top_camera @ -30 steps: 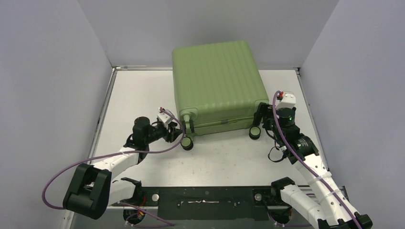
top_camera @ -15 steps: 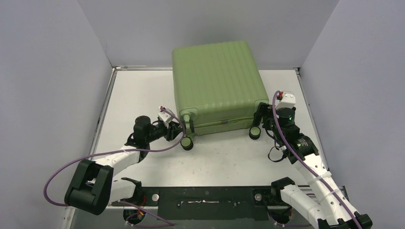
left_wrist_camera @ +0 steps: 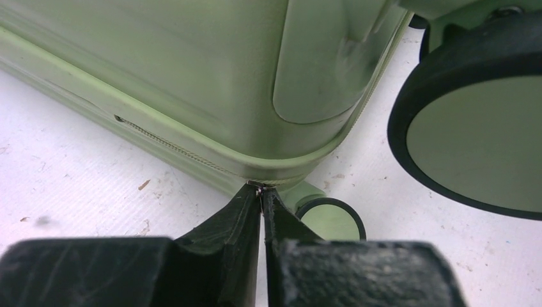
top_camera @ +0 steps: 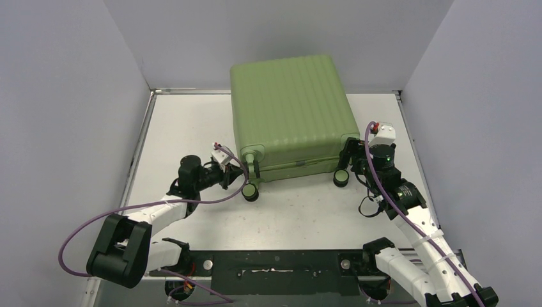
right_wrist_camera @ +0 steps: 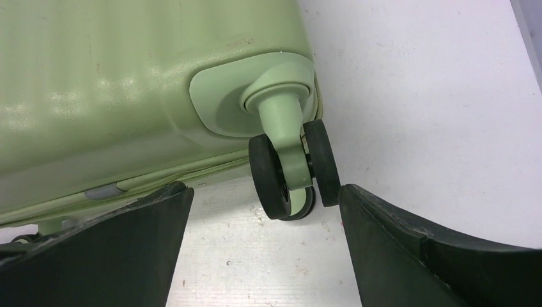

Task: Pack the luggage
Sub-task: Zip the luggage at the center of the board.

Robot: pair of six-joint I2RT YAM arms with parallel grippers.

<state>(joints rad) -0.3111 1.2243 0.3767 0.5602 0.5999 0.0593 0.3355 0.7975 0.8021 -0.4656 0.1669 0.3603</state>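
Note:
The luggage lies flat and closed on the white table, its ribbed light-green shell up and its black wheels toward me. My left gripper is at its near left corner, beside the wheel. In the left wrist view the left gripper is shut on a small metal zipper pull at the seam of the luggage. My right gripper sits at the near right corner. In the right wrist view the right gripper is open, with its fingers on either side of the twin wheel and not touching it.
Grey walls close the table in on the left, back and right. A black mounting rail runs along the near edge between the arm bases. Purple cables trail along both arms. A large wheel fills the right of the left wrist view.
The left gripper has moved slightly toward the luggage's corner and closed its fingers on the zipper pull. The right arm and the luggage have not moved.

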